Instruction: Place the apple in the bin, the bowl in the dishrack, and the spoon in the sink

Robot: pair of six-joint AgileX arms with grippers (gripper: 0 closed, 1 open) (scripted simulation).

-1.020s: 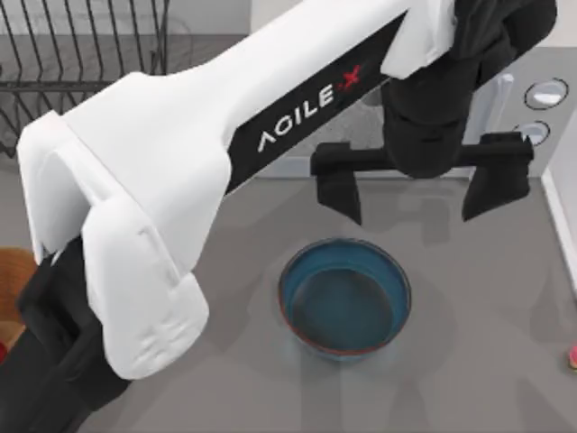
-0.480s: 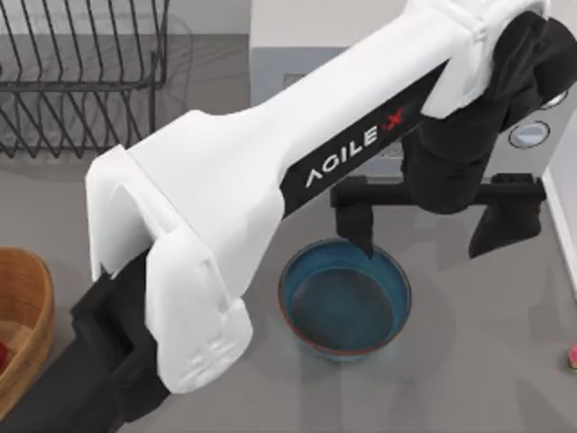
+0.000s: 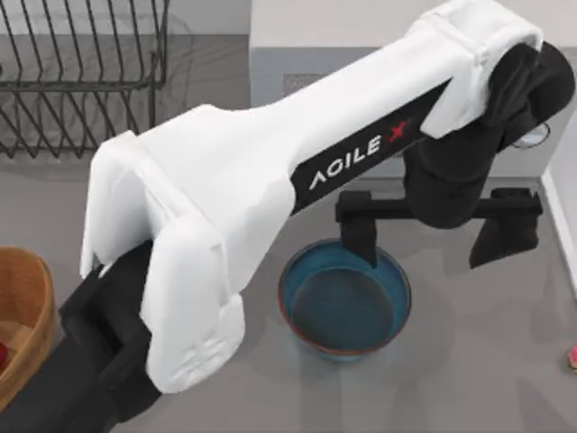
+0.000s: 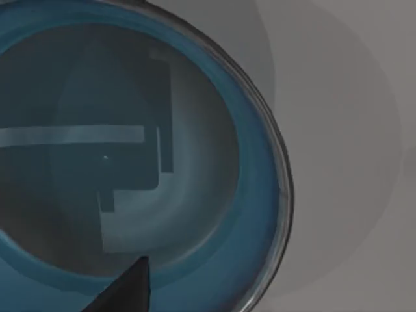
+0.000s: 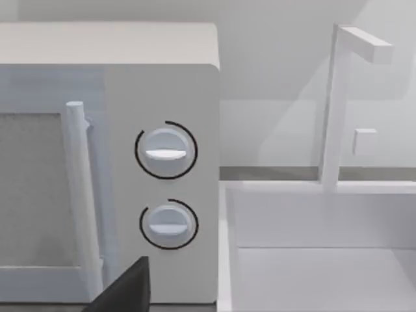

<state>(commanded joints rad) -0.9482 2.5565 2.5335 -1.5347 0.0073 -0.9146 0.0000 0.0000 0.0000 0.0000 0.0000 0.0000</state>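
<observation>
Left claw point(image 3: 439, 236) spread wide above the bowl's point(image 3: 344, 302) far rim, one finger point(image 3: 363, 236) over the rim, presumably lined up to pinch the wall. Bowl upright on the grey table point(image 3: 487, 361), dishrack point(image 3: 81, 77) well apart (top-left corner). Apple point(image 3: 3, 352) already peeking from the bin point(image 3: 22, 311); spoon point(image 3: 572, 356) at the right edge.

One bowl point(image 3: 344, 307), one bin point(image 3: 20, 316), one dishrack point(image 3: 81, 72), two microwave dials point(image 5: 166, 151)

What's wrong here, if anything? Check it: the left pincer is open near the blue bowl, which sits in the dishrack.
Wrong place: the bowl sits on the grey table, apart from the dishrack, as the top view shows. The left pincer is open near it.
</observation>
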